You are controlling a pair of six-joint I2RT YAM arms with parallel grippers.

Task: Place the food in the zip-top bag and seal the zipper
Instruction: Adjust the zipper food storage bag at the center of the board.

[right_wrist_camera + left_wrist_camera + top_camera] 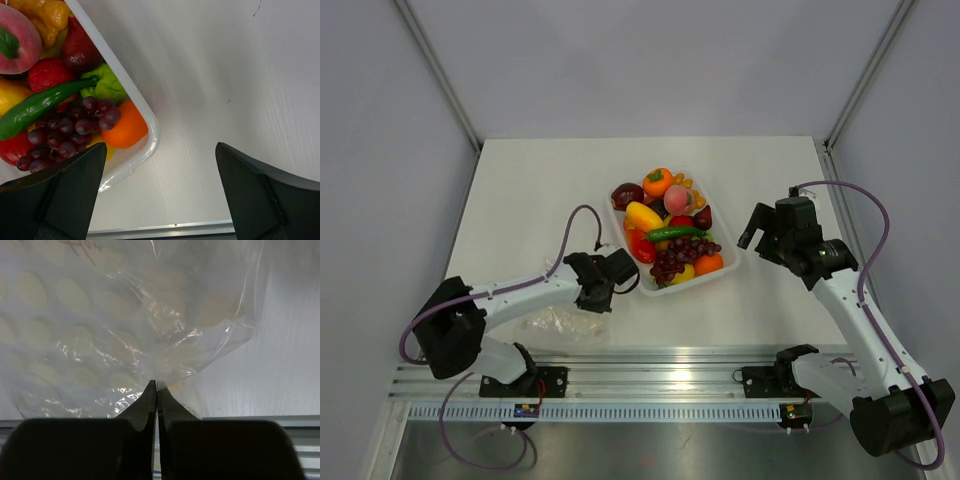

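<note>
The left hand (156, 387), pressed together, pinches the clear crinkly zip-top bag (125, 330) at the near edge of the table (760, 160); the right hand (159, 150) hangs spread beside the white plastic tray (152, 131) of glossy toy food (75, 127). The film looks light, limp, slippery: grip its rim

You cannot make out the zipper on the zip-top bag (125, 330), cut off at top and left edges; the tray (154, 135) is cut at left.

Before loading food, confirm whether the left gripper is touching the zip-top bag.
Touching. Left wrist view: the left gripper is shut on the zip-top bag, clear film pinched at its tips.
</note>
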